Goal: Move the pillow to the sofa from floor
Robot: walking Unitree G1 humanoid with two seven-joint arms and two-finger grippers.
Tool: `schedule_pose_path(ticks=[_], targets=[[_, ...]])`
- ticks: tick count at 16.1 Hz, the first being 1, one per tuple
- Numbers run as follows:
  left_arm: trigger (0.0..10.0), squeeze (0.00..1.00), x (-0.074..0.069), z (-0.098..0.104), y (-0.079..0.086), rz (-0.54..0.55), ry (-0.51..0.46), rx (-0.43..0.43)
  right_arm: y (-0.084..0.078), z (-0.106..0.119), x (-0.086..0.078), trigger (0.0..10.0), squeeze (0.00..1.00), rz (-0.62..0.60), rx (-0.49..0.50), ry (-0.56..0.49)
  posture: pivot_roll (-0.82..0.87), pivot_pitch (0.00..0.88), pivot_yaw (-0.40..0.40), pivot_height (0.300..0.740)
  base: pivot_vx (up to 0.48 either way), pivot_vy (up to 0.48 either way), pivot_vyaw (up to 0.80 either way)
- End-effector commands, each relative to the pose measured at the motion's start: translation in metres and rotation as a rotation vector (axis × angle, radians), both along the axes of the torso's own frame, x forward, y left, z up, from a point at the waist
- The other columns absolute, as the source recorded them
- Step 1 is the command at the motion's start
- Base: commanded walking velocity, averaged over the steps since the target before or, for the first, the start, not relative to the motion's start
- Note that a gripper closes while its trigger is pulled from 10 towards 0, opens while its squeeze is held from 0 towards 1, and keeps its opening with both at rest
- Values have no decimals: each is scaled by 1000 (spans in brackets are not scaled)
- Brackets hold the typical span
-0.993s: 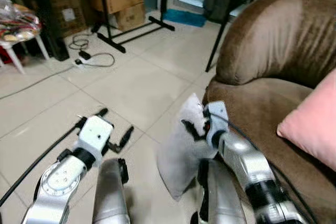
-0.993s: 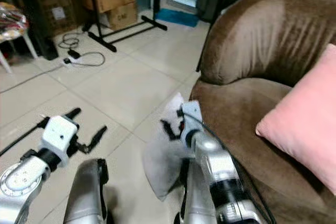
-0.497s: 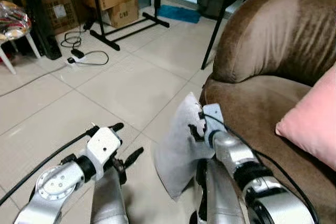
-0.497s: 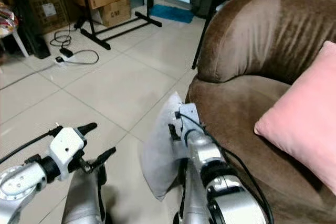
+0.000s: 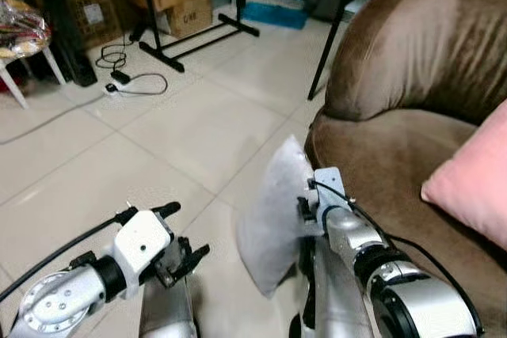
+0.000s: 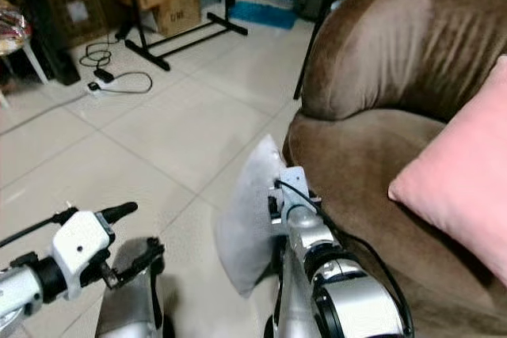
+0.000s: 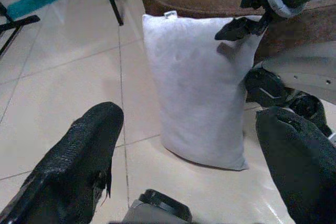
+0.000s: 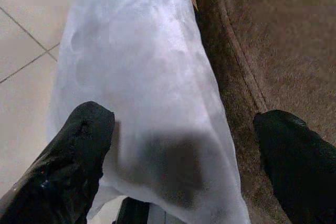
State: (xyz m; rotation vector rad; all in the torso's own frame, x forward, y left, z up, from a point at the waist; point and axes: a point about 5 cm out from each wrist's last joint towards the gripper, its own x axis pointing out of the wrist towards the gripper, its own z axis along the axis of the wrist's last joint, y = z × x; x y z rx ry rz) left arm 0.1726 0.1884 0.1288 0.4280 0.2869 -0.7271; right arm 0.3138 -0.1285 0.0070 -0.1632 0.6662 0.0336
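Down by the sofa (image 5: 412, 108) front, the right end effector (image 5: 307, 205) has slid further behind the top edge of the pillow (image 5: 273, 215) than a second ago, and the left end effector (image 5: 181, 237) has dropped lower and closer to the robot. The pillow stands upright on the floor (image 5: 158, 140), touching the sofa's front edge. Plenty of bare tile off to the left end effector's far side; the seat has free room beside a pink cushion (image 5: 475, 187). Right end effector's fingers are spread wide, one each side of the pillow's top. Left one is spread too, gripping nothing, pillow well ahead of it.
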Motion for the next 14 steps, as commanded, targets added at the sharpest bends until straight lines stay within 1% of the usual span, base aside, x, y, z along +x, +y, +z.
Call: schedule_pose_path(ticks=[1, 3, 4, 5, 6, 8, 9, 10, 11, 12, 13, 14], targets=[[10000, 0, -4, 8, 0, -2, -9, -1, -5, 4, 4, 10000, 0, -28, 11, -21, 63, 100, -44, 480, 0, 0, 0], [10000, 0, -10, 11, -1, 0, 0, -7, -6, 3, 3, 10000, 0, -23, 3, -22, 57, 117, -40, 480, 0, 0, 0], [10000, 0, -20, 13, 0, -1, 21, -6, -9, 1, 1, 10000, 0, -25, -23, -25, 60, 126, -35, 480, 0, 0, 0], [10000, 0, -24, 14, 0, -2, 32, -3, -11, 1, 1, 10000, 0, -35, -33, -30, 61, 129, -35, 480, 0, 0, 0], [10000, 0, -27, 15, 1, -3, 40, 0, -12, 0, 0, 9059, 0, -36, -41, -33, 67, 139, -33, 480, 0, 0, 0], [10000, 0, -35, 18, 2, -4, 68, 10, -13, -3, -3, 4118, 0, -39, -58, -25, 75, 156, -32, 480, 0, 0, 0], [10000, 0, -36, 18, 2, -7, 75, 12, -11, -4, -4, 3804, 0, -34, -62, -19, 76, 158, -32, 480, 0, 0, 0], [10000, 0, -38, 18, 2, -11, 85, 13, -10, -6, -6, 2902, 0, -29, -60, -14, 78, 157, -31, 480, 0, 0, 0], [10000, 0, -40, 19, 1, -14, 92, 12, -9, -7, -7, 1490, 0, -23, -58, -9, 78, 155, -31, 480, 0, 0, 0], [10000, 0, -40, 19, 1, -14, 95, 11, -8, -8, -8, 1176, 0, -21, -57, -7, 78, 155, -31, 480, 0, 0, 0], [10000, 0, -41, 19, 1, -18, 104, 8, -8, -9, -8, 0, 0, -17, -53, -2, 77, 157, -33, 480, 0, 0, 0], [10000, 0, -42, 19, 0, -19, 109, 5, -7, -9, -9, 0, 0, -12, -51, 1, 76, 156, -35, 480, 0, 0, 0]])
